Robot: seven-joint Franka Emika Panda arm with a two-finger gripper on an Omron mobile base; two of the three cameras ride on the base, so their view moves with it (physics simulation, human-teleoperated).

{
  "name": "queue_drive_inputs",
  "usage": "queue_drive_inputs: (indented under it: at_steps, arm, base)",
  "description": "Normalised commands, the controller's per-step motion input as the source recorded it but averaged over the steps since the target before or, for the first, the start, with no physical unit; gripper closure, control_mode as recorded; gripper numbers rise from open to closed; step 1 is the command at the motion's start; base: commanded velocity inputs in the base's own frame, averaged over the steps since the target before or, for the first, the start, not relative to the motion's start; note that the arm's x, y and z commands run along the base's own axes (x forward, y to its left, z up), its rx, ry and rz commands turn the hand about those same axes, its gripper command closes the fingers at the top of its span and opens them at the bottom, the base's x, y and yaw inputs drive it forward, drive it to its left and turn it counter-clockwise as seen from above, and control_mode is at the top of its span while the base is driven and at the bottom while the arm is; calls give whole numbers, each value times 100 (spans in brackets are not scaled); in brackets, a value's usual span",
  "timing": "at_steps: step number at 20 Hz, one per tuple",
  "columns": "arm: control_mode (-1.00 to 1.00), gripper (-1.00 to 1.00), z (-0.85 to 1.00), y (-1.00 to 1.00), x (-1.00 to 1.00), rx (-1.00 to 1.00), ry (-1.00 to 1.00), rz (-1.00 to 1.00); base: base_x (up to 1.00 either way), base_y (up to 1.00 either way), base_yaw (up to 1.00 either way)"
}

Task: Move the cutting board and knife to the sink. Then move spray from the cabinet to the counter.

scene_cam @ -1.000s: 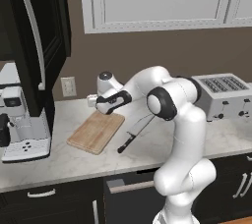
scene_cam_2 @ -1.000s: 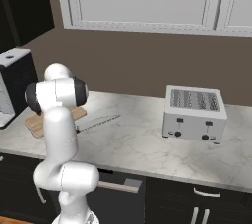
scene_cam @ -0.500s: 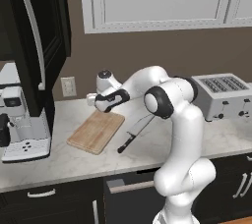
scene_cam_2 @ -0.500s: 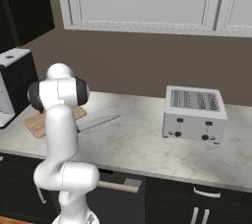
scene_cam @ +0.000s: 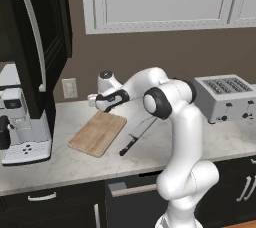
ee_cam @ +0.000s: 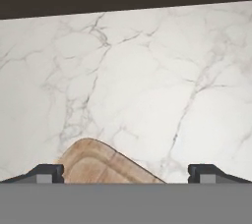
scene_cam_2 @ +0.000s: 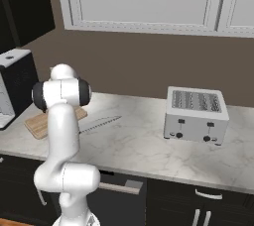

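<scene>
The light-brown cutting board point(scene_cam: 97, 133) lies flat on the marble counter point(scene_cam: 65, 164), and its left end point(scene_cam_2: 40, 124) shows past my arm. Just right of it lies the knife point(scene_cam: 137, 135), its silvery blade point(scene_cam_2: 99, 123) pointing to the back right. My gripper point(scene_cam: 94, 102) hovers above the board's far end, jaws open and empty. In the hand view the gripper point(ee_cam: 126, 175) stands wide open over a rounded board corner point(ee_cam: 93, 163) and bare counter point(ee_cam: 147, 80). The sink and the spray are out of view.
A coffee machine point(scene_cam: 20, 127) stands at the left end of the counter beside a tall dark unit point(scene_cam: 40, 37). A silver toaster point(scene_cam_2: 196, 113) sits to the right. White upper cabinet doors point(scene_cam: 160, 2) are shut. Dark drawers point(scene_cam_2: 119, 190) run below.
The hand has edged slightly left over the board's far end. Its jaws stay open, and the board and knife lie as before.
</scene>
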Motion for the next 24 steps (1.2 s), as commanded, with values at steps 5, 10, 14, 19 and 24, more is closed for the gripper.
queue_drive_inputs:
  at_steps: [5, 10, 14, 19, 24]
  arm:
    - [-100, -100, -19, 5, 9, 0, 0, 0]
    - [-100, -100, -16, 6, 5, 0, 0, 0]
    - [-100, -100, -17, 9, 0, 0, 0, 0]
    - [-100, -100, -11, 6, 3, 0, 0, 0]
    - [-100, -100, -12, 7, 7, 0, 0, 0]
  base:
    - [0, 0, 0]
    - [0, 0, 0]
    - [0, 0, 0]
    - [0, 0, 0]
    - [0, 0, 0]
